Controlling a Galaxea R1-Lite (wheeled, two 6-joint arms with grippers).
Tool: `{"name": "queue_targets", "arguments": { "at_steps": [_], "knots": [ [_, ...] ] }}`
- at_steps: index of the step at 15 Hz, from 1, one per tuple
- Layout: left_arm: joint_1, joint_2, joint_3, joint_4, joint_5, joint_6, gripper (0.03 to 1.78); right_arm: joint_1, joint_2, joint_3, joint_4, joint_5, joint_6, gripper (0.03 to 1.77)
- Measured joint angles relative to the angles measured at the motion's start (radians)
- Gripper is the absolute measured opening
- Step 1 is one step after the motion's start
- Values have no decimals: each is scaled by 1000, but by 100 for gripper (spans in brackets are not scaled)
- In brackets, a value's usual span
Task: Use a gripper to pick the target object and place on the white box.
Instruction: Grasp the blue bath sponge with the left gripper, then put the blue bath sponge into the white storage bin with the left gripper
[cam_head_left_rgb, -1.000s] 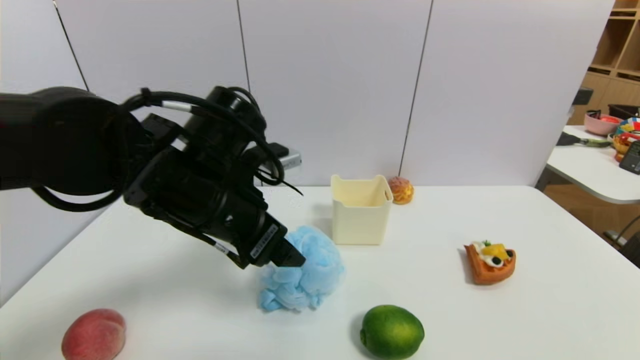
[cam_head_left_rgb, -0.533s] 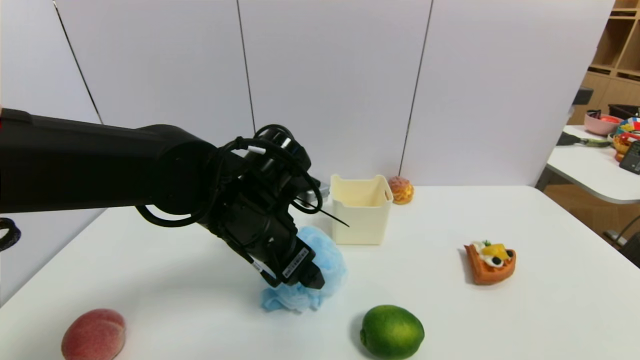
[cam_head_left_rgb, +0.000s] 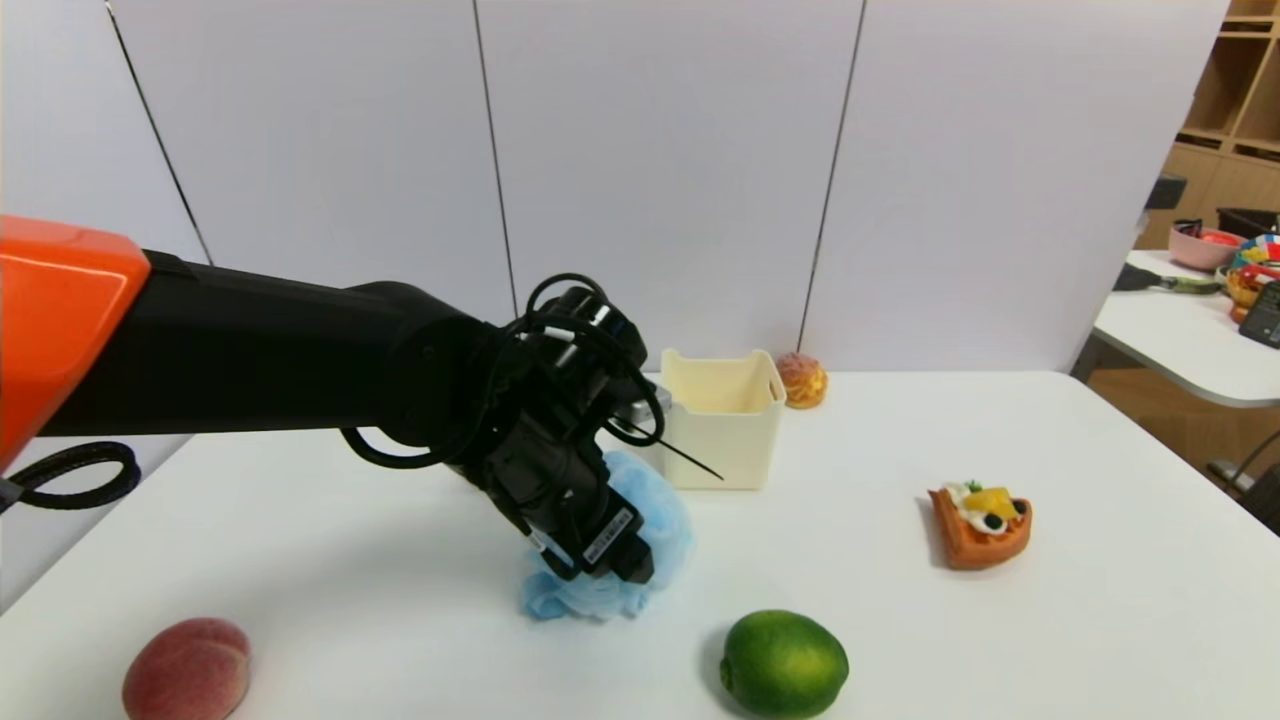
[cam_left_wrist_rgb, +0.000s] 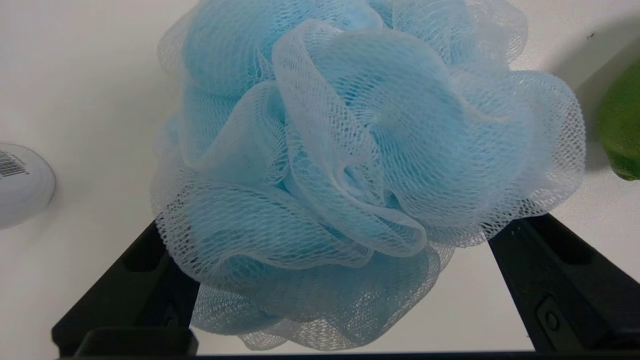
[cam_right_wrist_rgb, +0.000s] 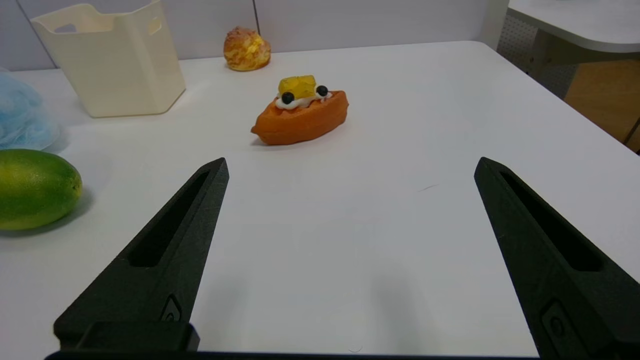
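head view forward-down, wrist views close-in, table shared

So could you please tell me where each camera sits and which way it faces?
Head view: on the head, facing forward and down at the table; the left arm shows, its gripper at the pouf.
Left wrist view: on the left wrist, facing the pouf and table; both its fingers show.
Right wrist view: on the right wrist, facing across the table to the waffle; its open gripper shows.
Head and right wrist views share the white box.
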Motion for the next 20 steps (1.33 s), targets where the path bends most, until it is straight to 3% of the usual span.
{"name": "queue_targets", "arguments": {
  "at_steps": [8, 12, 16, 17, 18, 20],
  "knots": [
    [-10, 79, 2, -13, 1, 2, 169, 0, 0, 0, 0, 0, 0, 170],
    [-10, 91, 4, -52, 1, -1, 113, 0, 0, 0, 0, 0, 0, 170],
    [-9, 86, 6, -53, 2, -1, 76, 0, 0, 0, 0, 0, 0, 170],
    [-9, 77, 9, -52, 3, -1, 56, 0, 0, 0, 0, 0, 0, 170],
    [-9, 65, 16, -52, 7, -2, 46, 0, 0, 0, 0, 0, 0, 170],
    [-8, 28, 46, -52, 44, -15, 46, 0, 0, 0, 0, 0, 0, 170]
  ]
}}
